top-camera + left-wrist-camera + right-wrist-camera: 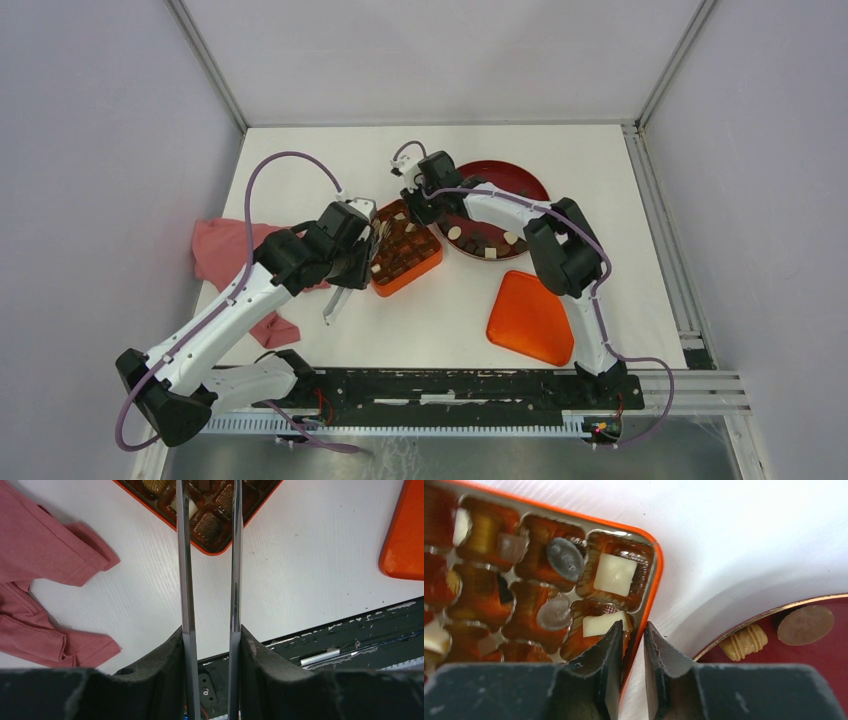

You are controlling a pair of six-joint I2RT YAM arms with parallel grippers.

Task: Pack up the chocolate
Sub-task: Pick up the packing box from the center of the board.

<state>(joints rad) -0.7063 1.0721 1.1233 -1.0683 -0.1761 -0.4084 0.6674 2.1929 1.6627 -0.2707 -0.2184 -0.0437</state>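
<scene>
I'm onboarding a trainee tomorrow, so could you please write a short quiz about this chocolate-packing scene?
1. True or false: the left end effector holds metal tongs.
2. Whose wall does the right end effector straddle? A) red plate B) orange box C) orange lid
3. Fill in: the pink cloth lies on the robot's ____ side.
Key: 1 true; 2 B; 3 left.

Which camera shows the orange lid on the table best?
The top external view: the orange lid lies whole and uncovered. The left wrist view catches only its edge at the frame's right; the right wrist view misses it.
</scene>
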